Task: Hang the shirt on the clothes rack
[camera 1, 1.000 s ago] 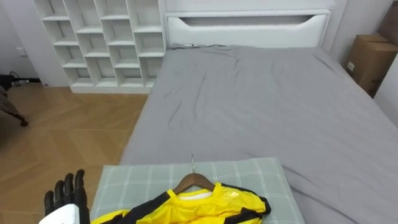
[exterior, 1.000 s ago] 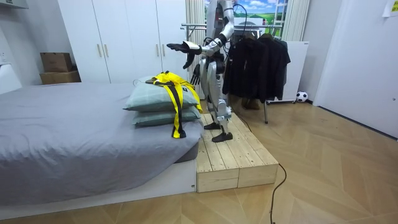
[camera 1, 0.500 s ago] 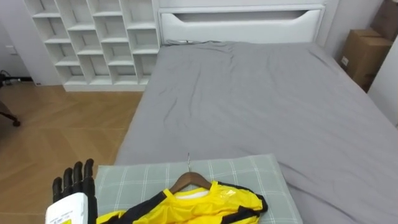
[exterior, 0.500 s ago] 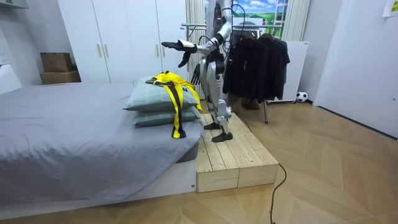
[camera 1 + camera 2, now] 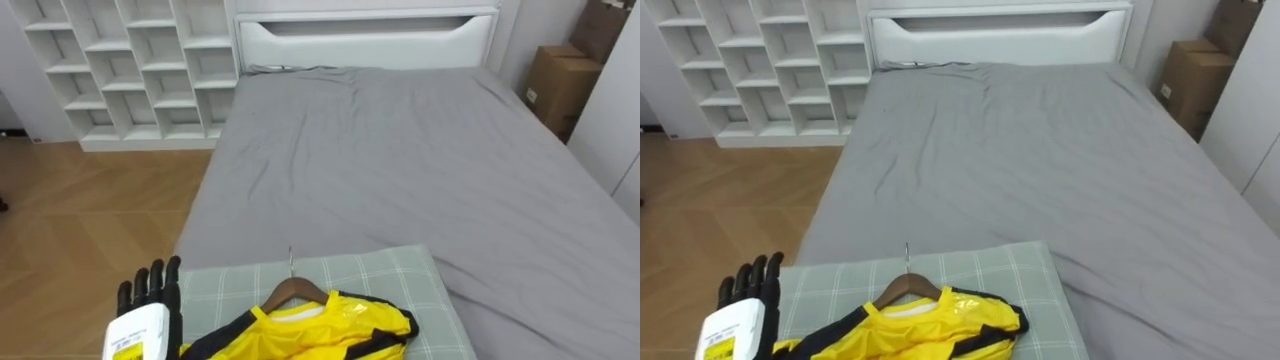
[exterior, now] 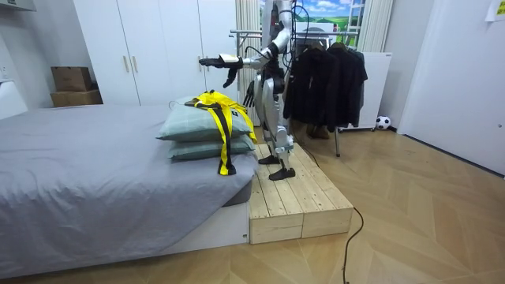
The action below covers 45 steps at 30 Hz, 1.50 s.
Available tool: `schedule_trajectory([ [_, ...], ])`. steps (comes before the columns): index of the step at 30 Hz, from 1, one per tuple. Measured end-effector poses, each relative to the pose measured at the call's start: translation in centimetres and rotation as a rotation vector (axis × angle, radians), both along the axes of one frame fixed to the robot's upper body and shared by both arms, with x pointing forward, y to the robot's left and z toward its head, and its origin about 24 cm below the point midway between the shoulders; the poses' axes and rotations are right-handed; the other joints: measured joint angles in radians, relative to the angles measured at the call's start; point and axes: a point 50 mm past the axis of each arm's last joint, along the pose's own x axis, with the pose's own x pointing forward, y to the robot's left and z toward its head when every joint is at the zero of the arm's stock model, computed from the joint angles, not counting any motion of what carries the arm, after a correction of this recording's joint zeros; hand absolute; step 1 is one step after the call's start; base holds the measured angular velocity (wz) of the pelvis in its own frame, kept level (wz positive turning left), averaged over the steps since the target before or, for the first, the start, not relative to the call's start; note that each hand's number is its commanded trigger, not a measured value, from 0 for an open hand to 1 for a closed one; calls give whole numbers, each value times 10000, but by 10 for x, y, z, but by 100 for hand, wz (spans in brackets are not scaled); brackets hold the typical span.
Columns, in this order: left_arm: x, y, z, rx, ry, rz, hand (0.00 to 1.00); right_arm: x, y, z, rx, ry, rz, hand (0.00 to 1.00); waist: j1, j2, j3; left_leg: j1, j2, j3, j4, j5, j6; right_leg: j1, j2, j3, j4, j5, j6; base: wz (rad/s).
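One hand, our left hand [image 5: 148, 300], hovers flat-fingered and empty at lower left, beside the yellow shirt [image 5: 320, 330] on its hanger [image 5: 293, 291] atop the pillow [image 5: 400, 275]. We judge the reach is the step in hand; next comes closing on the hanger.
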Motion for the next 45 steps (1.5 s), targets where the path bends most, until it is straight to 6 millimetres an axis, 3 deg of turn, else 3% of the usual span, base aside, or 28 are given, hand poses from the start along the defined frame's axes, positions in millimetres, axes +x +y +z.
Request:
schedule_trajectory([
  [7, 6, -9, -1, -128, 405, -547, 0, 3, 0, 0, -65, -30, -16, 0, -249, 71, -11, 6, 1, -3, 12, 0, 0, 5, 2, 5, 5, 1, -2, 0],
  [17, 6, -8, -4, -102, 1041, -485, 0, 2, 1, 0, -31, -69, -228, 0, -462, 83, -4, 17, -5, -6, 16, 1, 0, 14, -12, 0, 3, 1, -2, 0],
  [22, 21, -10, 4, -106, 823, -644, 0, 2, -2, 0, -53, -95, -443, 0, -474, 176, 57, 18, -7, 9, 14, 1, 1, 4, -12, 25, -2, 1, -1, 0],
  [26, 29, -12, 9, -87, 660, -694, 0, 1, -3, 1, -67, -110, -565, 0, -552, 222, 54, 24, 6, 57, 12, 1, 1, 0, 0, 49, -2, 1, -2, -1],
  [45, 30, -12, 7, -238, 1191, -805, 0, 0, 0, 0, -20, -74, -689, 0, -673, 67, 8, 14, 62, 301, 13, 1, 1, -125, 58, 305, 15, 69, -28, -4],
])
